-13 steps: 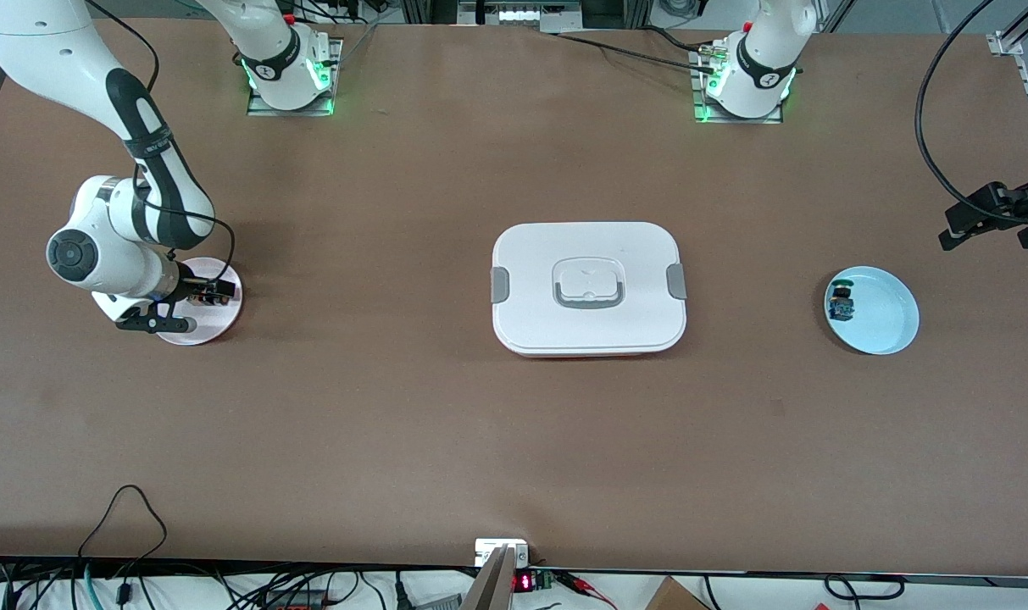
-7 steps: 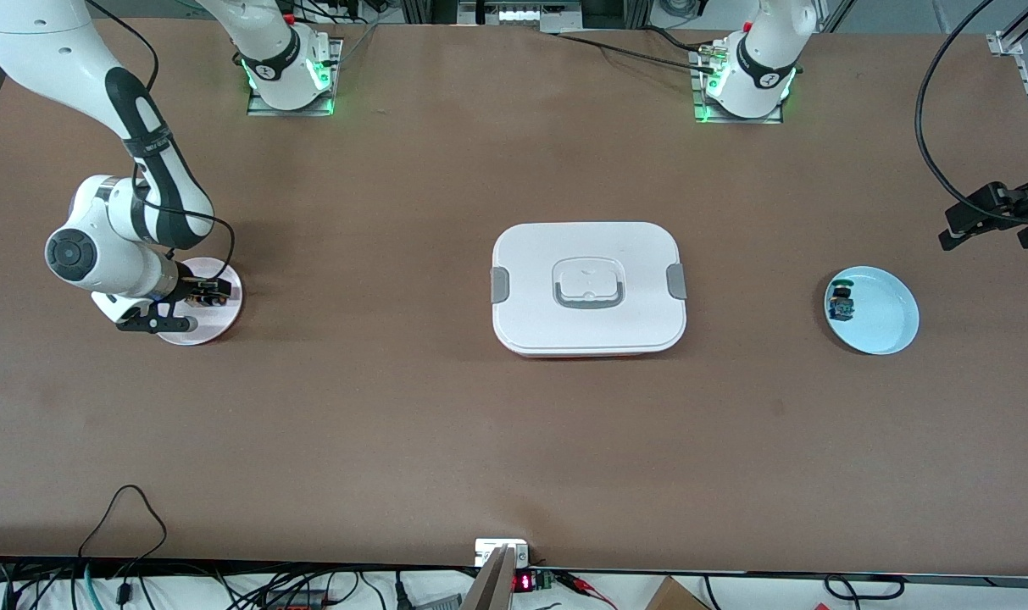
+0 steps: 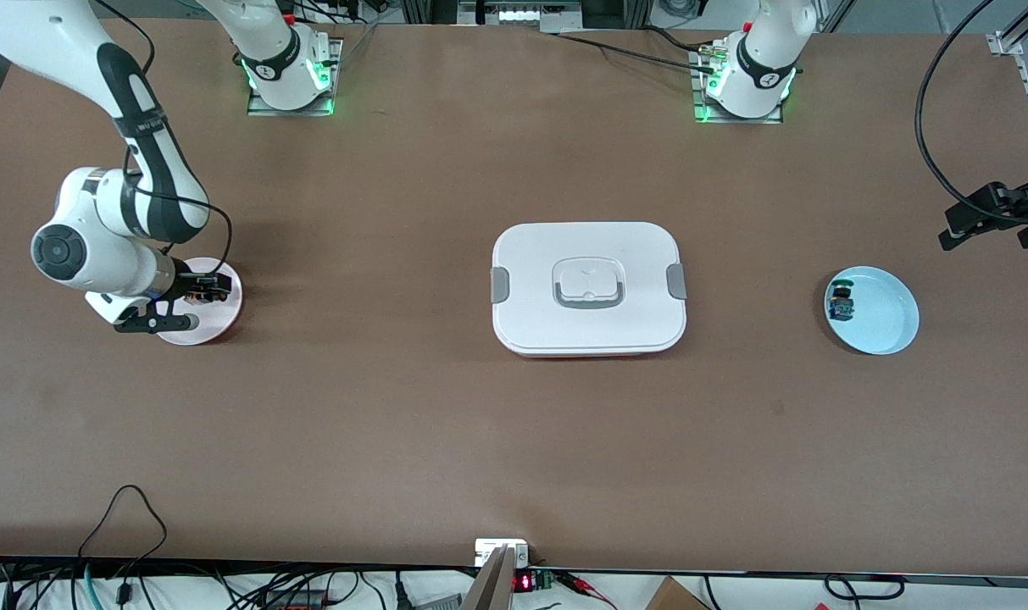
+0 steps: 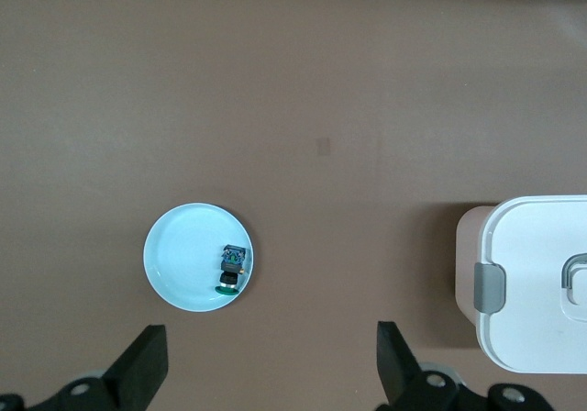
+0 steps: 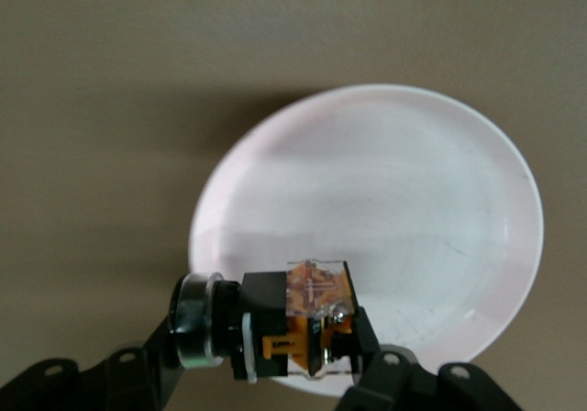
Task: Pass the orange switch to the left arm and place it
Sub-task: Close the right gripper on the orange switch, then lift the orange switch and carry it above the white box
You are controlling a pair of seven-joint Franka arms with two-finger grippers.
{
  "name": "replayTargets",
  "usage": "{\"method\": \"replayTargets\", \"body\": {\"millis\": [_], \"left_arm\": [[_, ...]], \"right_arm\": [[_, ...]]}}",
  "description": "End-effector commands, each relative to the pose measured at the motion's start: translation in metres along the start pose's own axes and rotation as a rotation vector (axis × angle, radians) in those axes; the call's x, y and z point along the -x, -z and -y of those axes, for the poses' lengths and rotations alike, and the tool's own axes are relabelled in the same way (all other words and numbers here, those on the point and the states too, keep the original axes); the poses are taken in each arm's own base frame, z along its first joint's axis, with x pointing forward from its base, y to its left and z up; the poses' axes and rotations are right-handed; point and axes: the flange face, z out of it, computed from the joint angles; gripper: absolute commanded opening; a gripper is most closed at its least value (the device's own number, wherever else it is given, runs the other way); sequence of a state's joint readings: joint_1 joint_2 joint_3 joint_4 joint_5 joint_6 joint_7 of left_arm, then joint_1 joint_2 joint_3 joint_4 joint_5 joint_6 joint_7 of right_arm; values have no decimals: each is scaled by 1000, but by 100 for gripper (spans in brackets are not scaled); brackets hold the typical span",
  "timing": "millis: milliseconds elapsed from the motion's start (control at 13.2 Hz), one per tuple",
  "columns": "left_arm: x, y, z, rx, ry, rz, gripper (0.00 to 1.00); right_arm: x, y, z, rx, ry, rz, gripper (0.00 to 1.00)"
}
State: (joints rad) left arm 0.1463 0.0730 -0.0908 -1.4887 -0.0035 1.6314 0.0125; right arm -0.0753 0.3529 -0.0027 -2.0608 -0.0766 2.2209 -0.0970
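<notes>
Over the pink plate (image 3: 213,318) at the right arm's end of the surface, the right hand (image 3: 200,296) pinches the orange switch (image 5: 307,328), apparently lifted just clear of the plate. At mid-surface sits the box (image 3: 588,288), lid on. Toward the left arm's end, a light blue plate (image 3: 882,322) carries a blue switch (image 3: 840,303) at roughly nine o'clock on its rim. Above that end waits the left hand (image 4: 266,374), fingers spread wide, holding nothing.

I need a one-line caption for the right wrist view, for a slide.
Right gripper shut on the orange switch, held just above the pink plate.
</notes>
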Motion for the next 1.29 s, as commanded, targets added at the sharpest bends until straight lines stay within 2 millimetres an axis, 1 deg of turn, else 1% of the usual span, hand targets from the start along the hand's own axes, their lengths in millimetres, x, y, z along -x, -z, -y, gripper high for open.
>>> {"method": "replayTargets", "body": {"millis": [0, 76, 228, 304, 380, 456, 532, 608, 684, 759, 835, 911, 1063, 1215], "left_arm": [[-1, 5, 1, -4, -9, 7, 100], [-1, 5, 1, -4, -8, 7, 100], [-1, 5, 1, -4, -9, 7, 100], [-1, 5, 1, -4, -9, 7, 100], [-1, 5, 1, -4, -9, 7, 100], [-1, 5, 1, -4, -9, 7, 100], [-1, 5, 1, -4, -9, 7, 100], [-1, 5, 1, -4, -9, 7, 100], [-1, 5, 1, -4, -8, 7, 100], [-1, 5, 1, -4, -8, 7, 100], [-1, 5, 1, -4, -8, 7, 100], [-1, 5, 1, -4, -8, 7, 100], [-1, 5, 1, -4, -8, 7, 100], [-1, 5, 1, -4, -8, 5, 100]], "right_arm": [[-4, 61, 17, 1, 67, 0, 0], [-6, 82, 24, 3, 85, -15, 0], [-6, 126, 49, 8, 147, -49, 0], [-7, 153, 68, -9, 207, -72, 0], [-8, 176, 81, -59, 240, -95, 0], [-9, 203, 98, -133, 274, -140, 0], [-8, 221, 113, -168, 298, -164, 0], [-5, 237, 135, -176, 336, -191, 0], [-2, 248, 153, -176, 379, -209, 0], [5, 264, 181, -196, 444, -241, 0], [12, 278, 204, -247, 475, -263, 0], [19, 282, 227, -294, 528, -270, 0], [35, 289, 278, -319, 734, -297, 0], [45, 295, 307, -420, 917, -354, 0]]}}
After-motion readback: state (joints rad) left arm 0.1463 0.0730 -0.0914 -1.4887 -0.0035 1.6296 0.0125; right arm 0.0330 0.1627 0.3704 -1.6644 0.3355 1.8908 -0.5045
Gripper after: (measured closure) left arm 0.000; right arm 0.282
